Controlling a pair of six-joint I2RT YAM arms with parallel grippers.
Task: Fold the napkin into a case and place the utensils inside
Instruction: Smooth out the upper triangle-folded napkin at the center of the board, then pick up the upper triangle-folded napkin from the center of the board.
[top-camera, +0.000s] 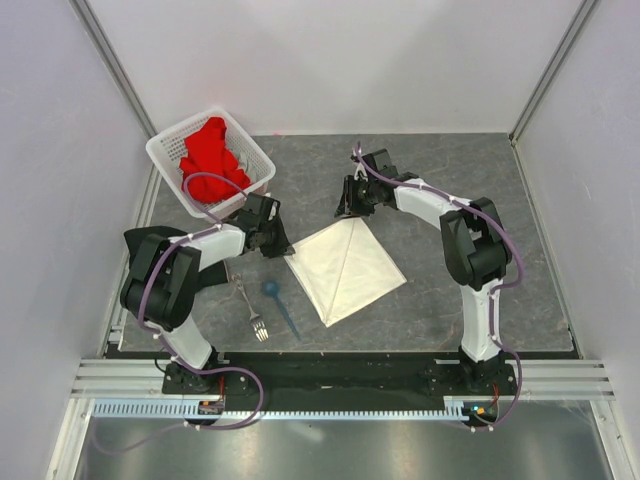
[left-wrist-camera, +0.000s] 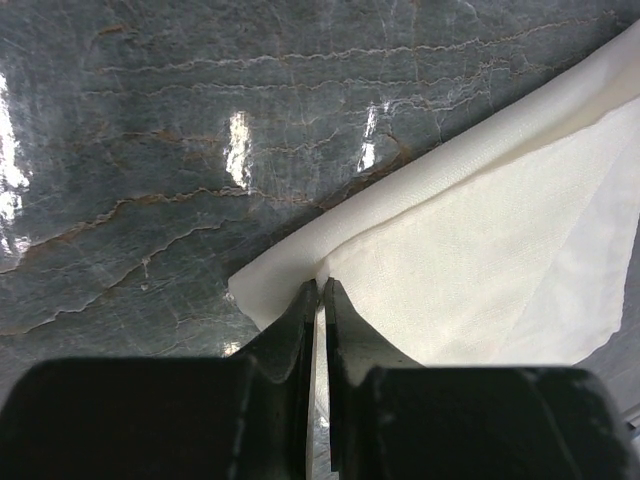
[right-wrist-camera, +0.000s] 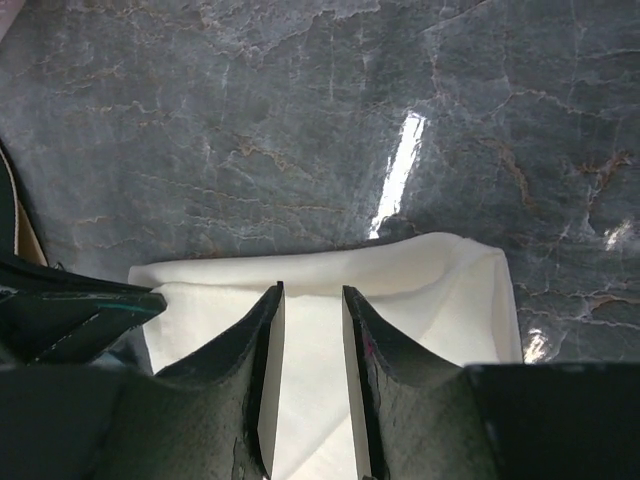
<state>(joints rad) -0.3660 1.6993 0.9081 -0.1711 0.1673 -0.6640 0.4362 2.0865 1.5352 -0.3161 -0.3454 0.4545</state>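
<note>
The cream-white napkin (top-camera: 347, 268) lies folded in a diamond shape on the dark stone table, a crease running down its middle. My left gripper (top-camera: 282, 249) is at its left corner. In the left wrist view it (left-wrist-camera: 321, 284) is shut on a thin layer of the napkin (left-wrist-camera: 480, 260). My right gripper (top-camera: 349, 209) hangs over the napkin's far corner, and its jaws (right-wrist-camera: 312, 291) stand open above the napkin (right-wrist-camera: 440, 290), holding nothing. The silver fork (top-camera: 250, 307) and the blue spoon (top-camera: 277, 298) lie side by side on the table, left of the napkin.
A white perforated basket (top-camera: 165, 152) with a bright red cloth (top-camera: 211, 153) stands at the back left, close behind the left arm. White walls enclose the table on three sides. The left gripper's dark body (right-wrist-camera: 70, 312) shows at the left edge of the right wrist view.
</note>
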